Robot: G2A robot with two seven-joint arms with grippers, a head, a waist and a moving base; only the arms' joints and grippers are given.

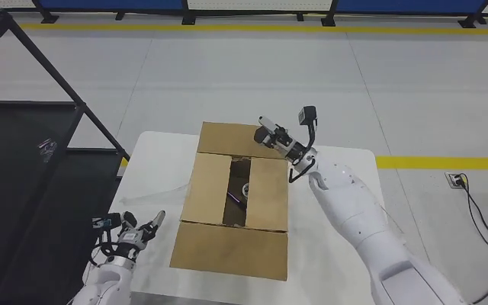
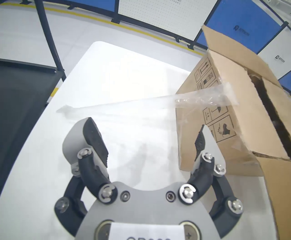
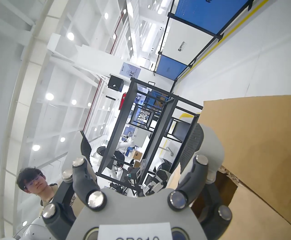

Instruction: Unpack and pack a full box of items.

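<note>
Box (image 1: 229,252) ajar, left claw (image 2: 146,123), right claw (image 3: 141,134) — spread

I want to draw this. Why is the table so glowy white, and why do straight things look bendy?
Left wrist view: lamp glare washes out the table, and the clear tape on the box shines; the yellow floor line curves from the wide lens. Right wrist view: ceiling lamps flare and beams bow. Top view: even light, straighter lines.

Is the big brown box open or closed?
Partly open. On the box, far and near flaps are folded outward; two side flaps lie over the top with a dark gap between them, where items show.
</note>
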